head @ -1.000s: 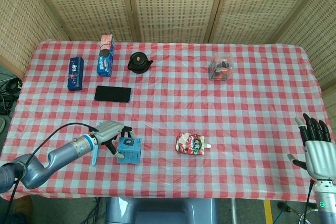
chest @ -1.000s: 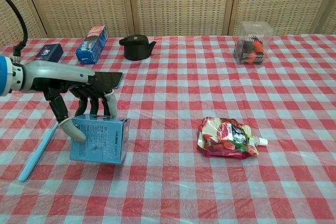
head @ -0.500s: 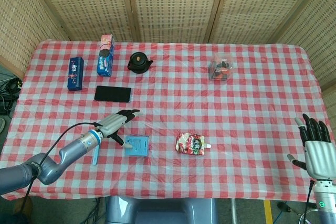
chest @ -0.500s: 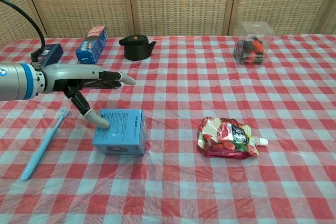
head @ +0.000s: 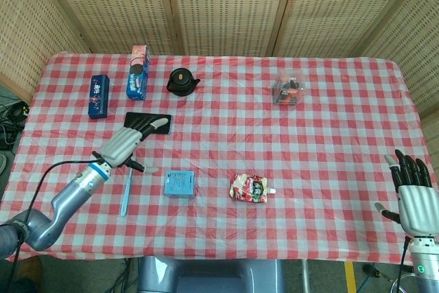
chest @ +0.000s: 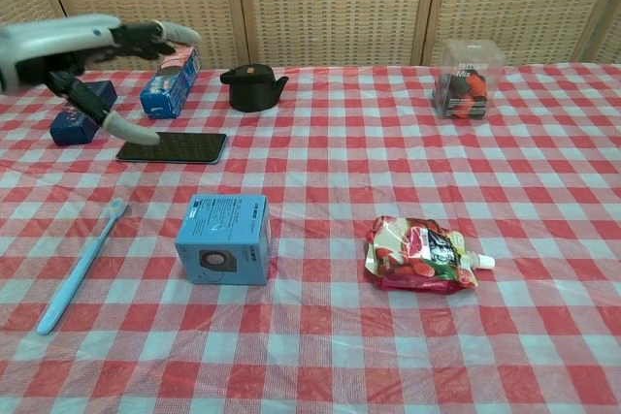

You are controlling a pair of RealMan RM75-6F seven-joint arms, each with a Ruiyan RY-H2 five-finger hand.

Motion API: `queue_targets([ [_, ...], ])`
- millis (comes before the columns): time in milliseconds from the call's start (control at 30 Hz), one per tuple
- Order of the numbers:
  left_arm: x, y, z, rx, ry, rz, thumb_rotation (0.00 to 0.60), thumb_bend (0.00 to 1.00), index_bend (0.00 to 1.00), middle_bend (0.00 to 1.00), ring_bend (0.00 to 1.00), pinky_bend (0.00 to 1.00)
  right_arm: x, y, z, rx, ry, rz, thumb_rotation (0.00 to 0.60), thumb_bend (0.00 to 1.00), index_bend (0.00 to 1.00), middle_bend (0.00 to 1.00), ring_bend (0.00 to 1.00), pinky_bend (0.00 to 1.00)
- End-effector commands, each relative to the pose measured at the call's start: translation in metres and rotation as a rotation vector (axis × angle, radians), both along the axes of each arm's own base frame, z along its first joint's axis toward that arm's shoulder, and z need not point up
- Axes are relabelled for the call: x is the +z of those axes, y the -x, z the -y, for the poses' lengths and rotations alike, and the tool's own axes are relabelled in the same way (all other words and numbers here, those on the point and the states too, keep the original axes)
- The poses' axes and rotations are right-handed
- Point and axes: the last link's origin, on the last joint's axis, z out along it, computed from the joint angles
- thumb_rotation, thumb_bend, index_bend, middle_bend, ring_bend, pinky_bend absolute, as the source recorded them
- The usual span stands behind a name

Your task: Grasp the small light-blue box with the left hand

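Note:
The small light-blue box (head: 179, 184) (chest: 224, 238) stands alone on the checked cloth, near the table's front left. My left hand (head: 128, 143) (chest: 85, 55) hovers raised above the table, up and to the left of the box and apart from it, fingers spread and holding nothing. My right hand (head: 413, 197) is at the table's front right corner, fingers spread and empty; the chest view does not show it.
A light-blue toothbrush (head: 126, 191) (chest: 80, 266) lies left of the box. A black phone (chest: 172, 147), dark-blue box (head: 100, 95), cookie box (head: 138, 73), black teapot (head: 181, 81) and clear container (head: 289, 91) sit further back. A red pouch (head: 250, 188) lies right of the box.
My left hand has let go of the light-blue box and risen up and to the left. The box has tipped and slid slightly right, and stands free.

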Motion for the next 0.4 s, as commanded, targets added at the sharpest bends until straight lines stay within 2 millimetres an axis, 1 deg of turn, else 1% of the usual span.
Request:
queue_targets([
  [33, 0.052, 0.050, 0.032, 0.048, -0.246, -0.061, 0.600, 0.00, 0.00, 0.00, 0.00, 0.00, 0.000, -0.001, -0.001, 0.005, -0.002, 0.004, 0.600, 0.00, 0.08, 0.00, 0.00, 0.00],
  [167, 0.062, 0.074, 0.060, 0.102, -0.334, -0.087, 0.600, 0.00, 0.00, 0.00, 0.00, 0.00, 0.000, -0.002, -0.001, 0.011, -0.004, 0.008, 0.600, 0.00, 0.08, 0.00, 0.00, 0.00],
  [300, 0.071, 0.106, 0.101, 0.200, -0.375, -0.125, 0.600, 0.00, 0.00, 0.00, 0.00, 0.00, 0.000, -0.002, 0.000, 0.017, -0.009, 0.010, 0.600, 0.00, 0.08, 0.00, 0.00, 0.00],
  [400, 0.073, 0.118, 0.124, 0.237, -0.404, -0.195, 0.600, 0.00, 0.00, 0.00, 0.00, 0.00, 0.000, 0.000, 0.000, 0.014, -0.011, 0.011, 0.600, 0.00, 0.08, 0.00, 0.00, 0.00],
])
